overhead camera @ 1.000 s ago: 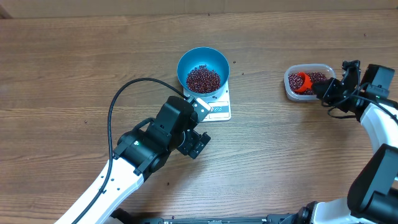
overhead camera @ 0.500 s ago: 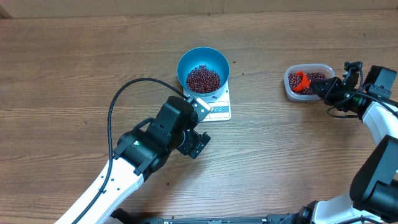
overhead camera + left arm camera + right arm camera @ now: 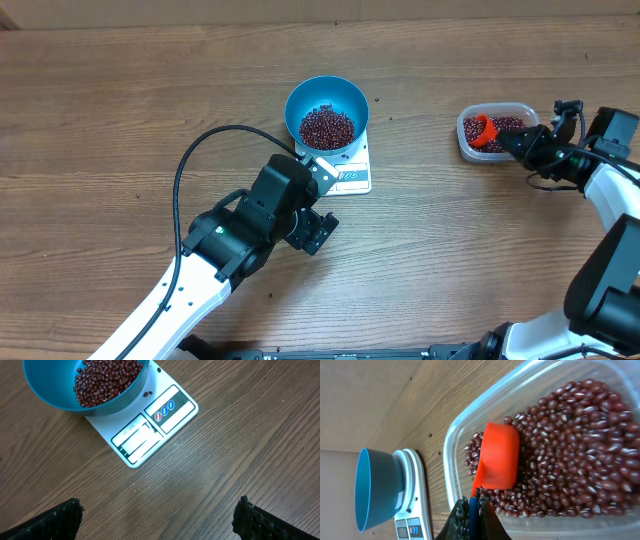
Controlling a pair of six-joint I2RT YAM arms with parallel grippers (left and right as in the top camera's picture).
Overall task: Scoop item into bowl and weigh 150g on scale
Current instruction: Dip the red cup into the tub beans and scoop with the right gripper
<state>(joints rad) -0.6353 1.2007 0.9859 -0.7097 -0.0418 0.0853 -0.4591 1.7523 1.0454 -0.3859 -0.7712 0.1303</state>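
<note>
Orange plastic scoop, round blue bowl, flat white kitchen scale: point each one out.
orange plastic scoop (image 3: 497, 455), right wrist view, middle of its cup.
round blue bowl (image 3: 325, 92), overhead view, bare inner wall.
flat white kitchen scale (image 3: 137, 440), left wrist view, display window.

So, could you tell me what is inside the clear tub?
Red-brown beans and an orange scoop, its handle in the shut right gripper. Whatever lies under the scoop is covered.

The display (image 3: 138, 440) of the scale (image 3: 172, 407) is washed out and cannot be read. The bowl (image 3: 50, 390) is cut off by the left wrist view's top edge. The handle of the scoop (image 3: 497, 457) is largely hidden within the right gripper (image 3: 474, 510); the tub (image 3: 454, 445) is cropped at right.
</note>
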